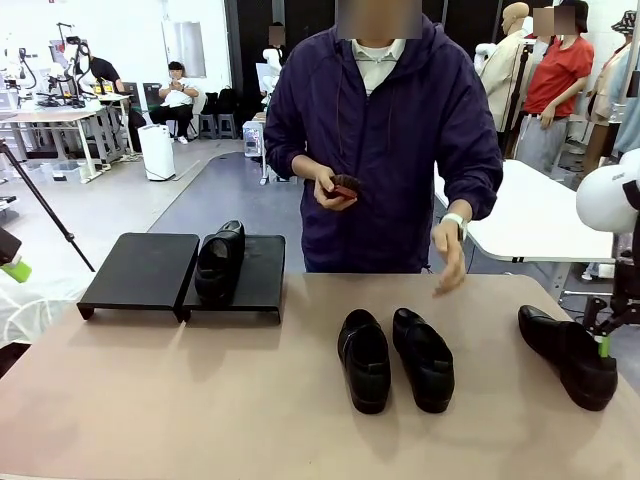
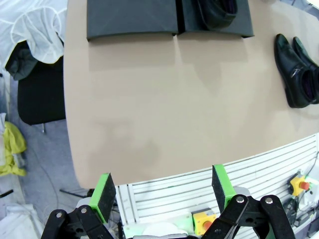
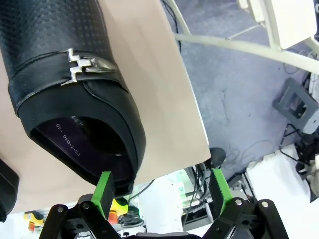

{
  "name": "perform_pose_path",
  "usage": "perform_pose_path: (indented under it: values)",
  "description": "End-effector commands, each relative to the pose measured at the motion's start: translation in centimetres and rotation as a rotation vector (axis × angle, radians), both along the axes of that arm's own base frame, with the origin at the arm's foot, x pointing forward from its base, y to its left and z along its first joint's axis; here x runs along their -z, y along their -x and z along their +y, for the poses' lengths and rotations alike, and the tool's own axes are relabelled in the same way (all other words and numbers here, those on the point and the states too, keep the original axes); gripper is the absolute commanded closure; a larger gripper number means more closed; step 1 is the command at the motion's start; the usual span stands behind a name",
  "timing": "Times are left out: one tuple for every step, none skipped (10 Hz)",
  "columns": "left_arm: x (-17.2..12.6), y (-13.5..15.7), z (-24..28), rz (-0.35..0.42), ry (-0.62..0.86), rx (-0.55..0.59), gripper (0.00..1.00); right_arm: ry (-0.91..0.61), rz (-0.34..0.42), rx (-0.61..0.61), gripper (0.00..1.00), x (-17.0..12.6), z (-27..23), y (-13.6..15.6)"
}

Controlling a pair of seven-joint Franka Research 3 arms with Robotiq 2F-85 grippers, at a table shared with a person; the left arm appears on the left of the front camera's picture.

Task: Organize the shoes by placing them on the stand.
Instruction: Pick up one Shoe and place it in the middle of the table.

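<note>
Four glossy black shoes are in sight, and we count one of them on the stand [image 1: 140, 272]. That first shoe [image 1: 220, 262] lies on the platform toward our right, close to the seam between the two platforms, toe pointing away from us. The stand sits at the far left of the table [image 1: 200, 420].

Two more form a pair near the middle of the table: the second shoe [image 1: 366, 362] and the third shoe [image 1: 424, 358] lie side by side, nearly touching, toes away from us. The fourth shoe [image 1: 568, 355] lies at an angle close to the table's right edge, well apart from the pair.

Our right claw [image 3: 162, 191] is just beside that fourth shoe. Its jaws stand apart with nothing between them. In the right wrist view one green pad overlaps the rim of the shoe's heel opening; we cannot tell whether it touches. A silver buckle [image 3: 82, 67] crosses the shoe's upper.

Our left claw [image 2: 162, 189] hangs with its jaws apart and empty above the near edge of the table, well away from every shoe.

At the far side stands a person in a dark purple jacket. One hand [image 1: 325, 190] holds a small reddish-brown object [image 1: 345, 186] at chest height. The other hand [image 1: 450, 262] hangs low near the table's far edge, blurred.
</note>
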State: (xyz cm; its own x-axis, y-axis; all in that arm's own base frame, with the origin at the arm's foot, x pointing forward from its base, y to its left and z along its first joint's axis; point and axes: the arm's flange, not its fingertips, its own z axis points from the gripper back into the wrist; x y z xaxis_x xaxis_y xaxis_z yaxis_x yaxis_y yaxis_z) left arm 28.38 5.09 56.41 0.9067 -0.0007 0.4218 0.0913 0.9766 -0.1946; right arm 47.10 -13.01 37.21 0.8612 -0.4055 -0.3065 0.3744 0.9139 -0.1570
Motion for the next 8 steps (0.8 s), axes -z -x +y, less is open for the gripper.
perform_pose_path:
  values:
    - [0.1,0.2,0.2,0.008,-0.013,0.0,0.0,-0.028,-0.064,-0.045,0.0,1.2,1.2,0.7]
    - [0.1,0.2,0.2,0.008,-0.013,0.0,0.0,-0.051,-0.091,-0.075,0.0,1.8,1.4,0.9]
    - [0.1,0.2,0.2,0.008,-0.013,0.0,0.0,-0.052,-0.099,-0.11,0.0,2.3,1.6,1.2]
    - [0.1,0.2,0.2,0.008,-0.013,0.0,0.0,-0.048,-0.12,-0.138,0.0,2.6,1.5,1.4]
    - [0.1,0.2,0.2,0.008,-0.013,0.0,0.0,-0.057,-0.144,-0.159,0.0,2.8,1.3,1.4]
    - [0.1,0.2,0.2,0.008,-0.013,0.0,0.0,-0.078,-0.145,-0.176,0.0,2.9,1.2,1.4]
    - [0.1,0.2,0.2,0.008,-0.013,0.0,0.0,-0.089,-0.151,-0.183,0.0,2.8,1.2,1.4]
    - [0.1,0.2,0.2,0.008,-0.013,0.0,0.0,-0.081,-0.159,-0.195,0.6,2.8,1.2,1.4]
